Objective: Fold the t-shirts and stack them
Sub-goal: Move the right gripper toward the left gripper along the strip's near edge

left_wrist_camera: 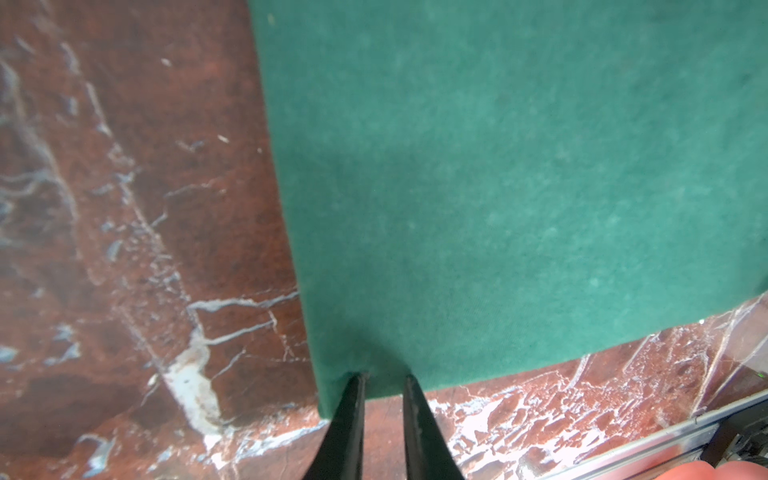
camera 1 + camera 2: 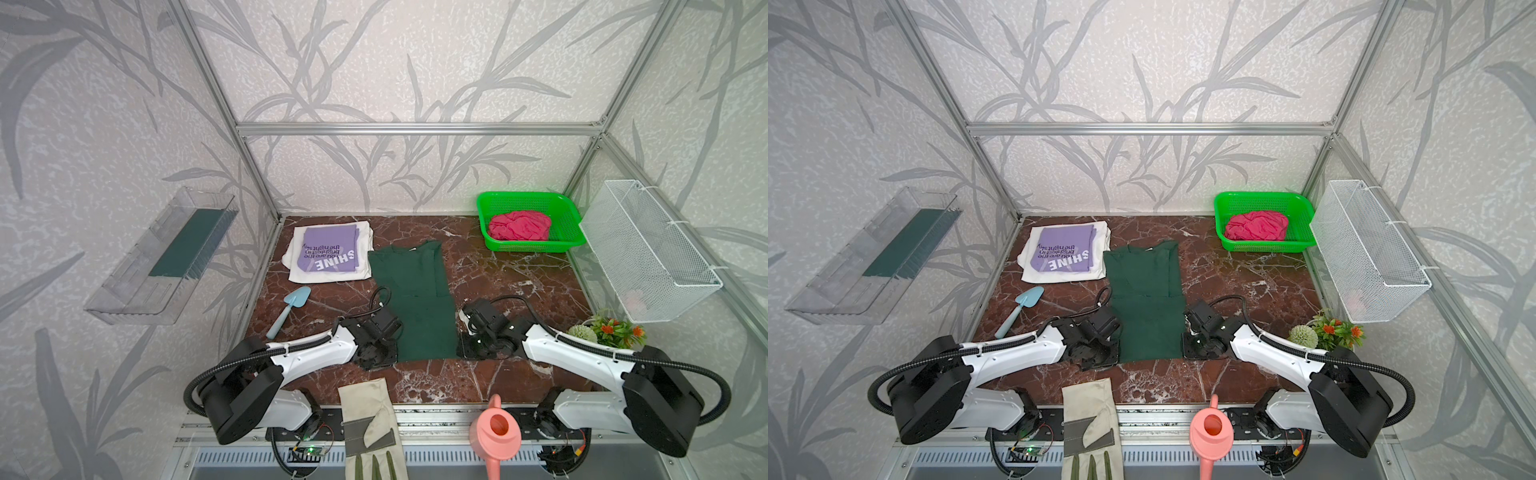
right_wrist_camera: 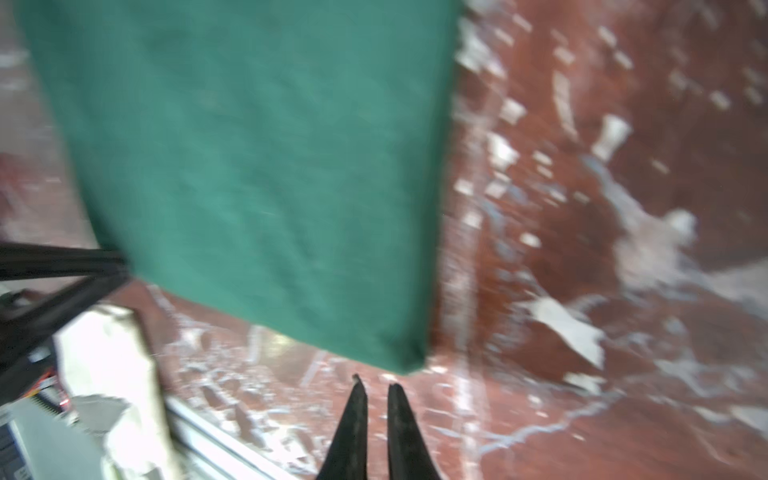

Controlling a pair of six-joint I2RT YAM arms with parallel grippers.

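In both top views, a dark green t-shirt (image 2: 415, 299) (image 2: 1146, 299) lies as a long narrow strip in the middle of the table. My left gripper (image 2: 386, 353) (image 1: 384, 376) is at its near left corner, slightly open at the hem of that green t-shirt (image 1: 498, 187). My right gripper (image 2: 467, 349) (image 3: 376, 384) hovers just short of the near right corner (image 3: 257, 166), slightly open and empty. A folded lilac "SHINE" t-shirt (image 2: 328, 253) rests on a folded white one (image 2: 299, 266) at the back left. A crumpled pink-red t-shirt (image 2: 519, 226) lies in a green basket (image 2: 523, 195).
A blue trowel (image 2: 289, 309) lies beyond my left arm. A beige glove (image 2: 370, 424) and a pink watering can (image 2: 496, 432) sit at the front edge. A small plant (image 2: 611, 332) stands at the right. A white wire basket (image 2: 648, 249) and a clear tray (image 2: 162, 257) hang on the side walls.
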